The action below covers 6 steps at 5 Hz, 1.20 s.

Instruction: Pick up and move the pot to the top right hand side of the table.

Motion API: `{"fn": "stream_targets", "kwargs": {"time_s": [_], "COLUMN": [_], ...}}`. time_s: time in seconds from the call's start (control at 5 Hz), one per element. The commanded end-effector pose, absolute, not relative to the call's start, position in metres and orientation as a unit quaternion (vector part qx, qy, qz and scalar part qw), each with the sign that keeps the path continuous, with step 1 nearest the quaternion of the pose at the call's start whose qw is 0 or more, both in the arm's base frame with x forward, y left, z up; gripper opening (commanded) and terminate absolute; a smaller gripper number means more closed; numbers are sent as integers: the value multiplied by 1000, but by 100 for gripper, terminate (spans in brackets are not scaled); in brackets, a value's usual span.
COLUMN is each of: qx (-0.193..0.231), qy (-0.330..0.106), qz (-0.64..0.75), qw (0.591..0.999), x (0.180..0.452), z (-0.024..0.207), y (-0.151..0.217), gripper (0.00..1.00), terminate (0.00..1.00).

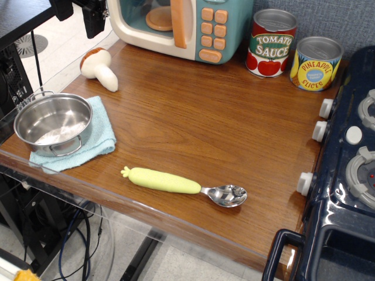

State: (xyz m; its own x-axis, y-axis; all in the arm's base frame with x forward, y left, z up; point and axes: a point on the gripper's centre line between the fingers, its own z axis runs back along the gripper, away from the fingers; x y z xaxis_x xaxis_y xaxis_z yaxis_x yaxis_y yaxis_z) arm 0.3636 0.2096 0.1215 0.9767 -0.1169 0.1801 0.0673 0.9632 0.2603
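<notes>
The claw (pixel 94 17) hangs far left, empty; I can't tell how wide it gapes. The pot (pixel 53 123) sits on a cloth (pixel 96 143) near left, ungrasped.

- A grey-blue fabric partition wall (pixel 328 17) stands at the back.
- Pale speckled floor (pixel 55 44) shows at left.
- Blue and black cables (pixel 73 240) hang over the floor below.

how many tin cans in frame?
2. Tomato sauce can at the table's back, right of the toy microwave; pineapple slices can just right of it, beside the stove. None apparently hidden.
</notes>
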Motion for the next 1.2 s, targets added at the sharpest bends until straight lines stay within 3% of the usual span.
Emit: {"fn": "stream_targets", "kwargs": {"time_s": [0.0,0.6,1.0], "qx": [127,95,97], "qy": [-97,-116,-35], "qz": [-47,-42,8], "qw": [986,988,995], "x": [364,302,250], "z": [122,137,119], "y": [210,216,216], "gripper": [100,100,100], "terminate": [0,0,0]}}
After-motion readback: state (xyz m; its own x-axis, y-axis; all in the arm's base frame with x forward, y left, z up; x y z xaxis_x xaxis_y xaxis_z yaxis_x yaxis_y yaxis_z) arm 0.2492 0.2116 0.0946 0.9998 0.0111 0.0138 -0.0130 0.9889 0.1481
